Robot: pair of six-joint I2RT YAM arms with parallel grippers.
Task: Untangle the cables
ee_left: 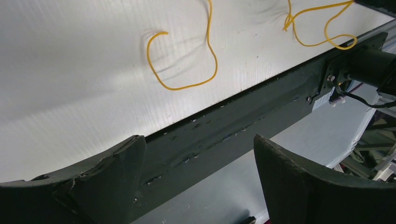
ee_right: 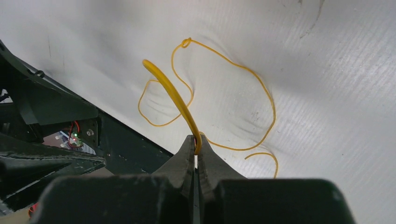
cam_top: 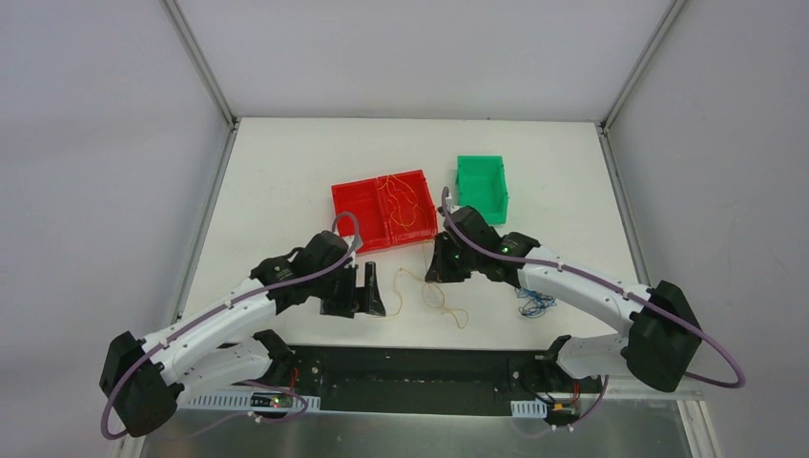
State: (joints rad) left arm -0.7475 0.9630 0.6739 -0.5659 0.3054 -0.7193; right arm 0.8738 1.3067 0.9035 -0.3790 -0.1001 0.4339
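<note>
mid-task, as judged | right gripper point(ee_right: 195, 143) pinched shut on 1 thin orange-yellow wire point(ee_right: 170, 88), loops trailed across white table point(ee_right: 327, 70) | left gripper point(ee_left: 198, 142) spread wide, nothing held | orange-yellow strands point(cam_top: 405, 205) already laid in red 2-compartment plastic tray point(cam_top: 358, 196) | small blue wire tangle point(cam_top: 536, 303) by right arm yet to be sorted

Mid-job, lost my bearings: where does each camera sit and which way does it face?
Top external: above and behind the bases, looking down on the table, red bin and green bin; the left arm and right arm show.
Left wrist: on the left arm, facing the table's near edge; the open left gripper shows.
Right wrist: on the right arm, looking down at the table; the right gripper shows, shut on the yellow cable.
Shared: both wrist views show yellow cable on the table and its dark near edge.
</note>
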